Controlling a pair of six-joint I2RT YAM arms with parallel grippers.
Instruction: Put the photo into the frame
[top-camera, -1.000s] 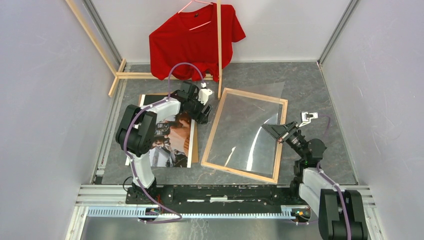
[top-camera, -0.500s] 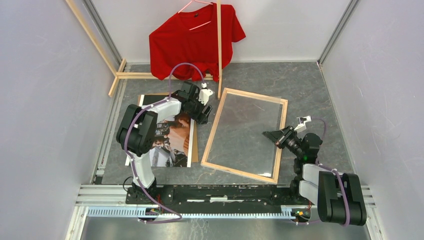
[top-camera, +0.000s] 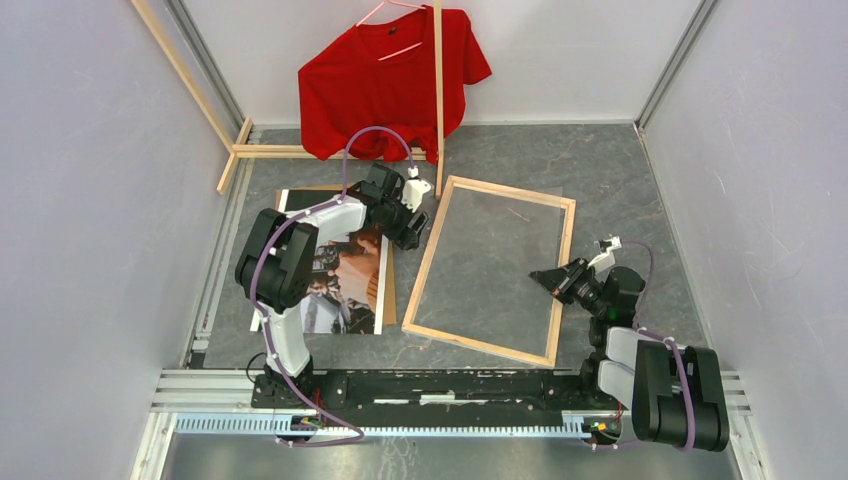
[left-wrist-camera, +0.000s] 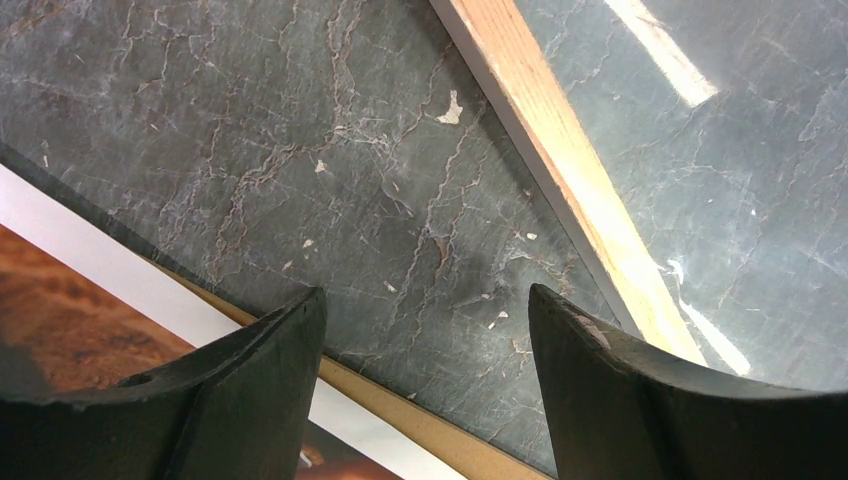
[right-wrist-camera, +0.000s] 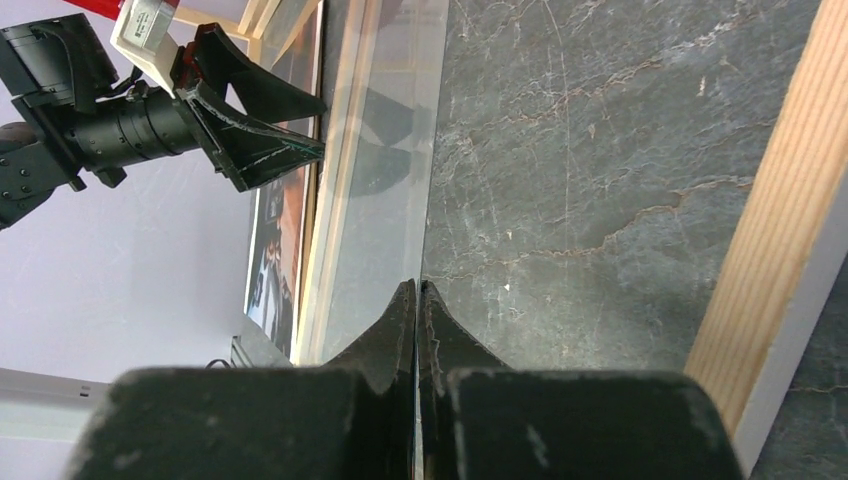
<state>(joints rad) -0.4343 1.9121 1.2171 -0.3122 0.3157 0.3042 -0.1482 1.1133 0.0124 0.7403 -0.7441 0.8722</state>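
Frame (top-camera: 420, 280), table centre, clear sheet (top-camera: 490, 265) inside. Photo (top-camera: 345, 285) on cardboard (top-camera: 391, 290), left edge. Shirt (top-camera: 390, 80), far edge. Left gripper (left-wrist-camera: 425, 305) wide apart, empty, between photo and frame. Right gripper (right-wrist-camera: 417, 285) closed at sheet's edge.

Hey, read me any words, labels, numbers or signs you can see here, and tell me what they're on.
None can be read. The photo shows only picture tones; the frame, the clear sheet and the red shirt bear no lettering.

Pale wood frame (top-camera: 510, 191), orange-and-dark photo (top-camera: 350, 285), red shirt (top-camera: 385, 80), grey veined table (top-camera: 620, 180)
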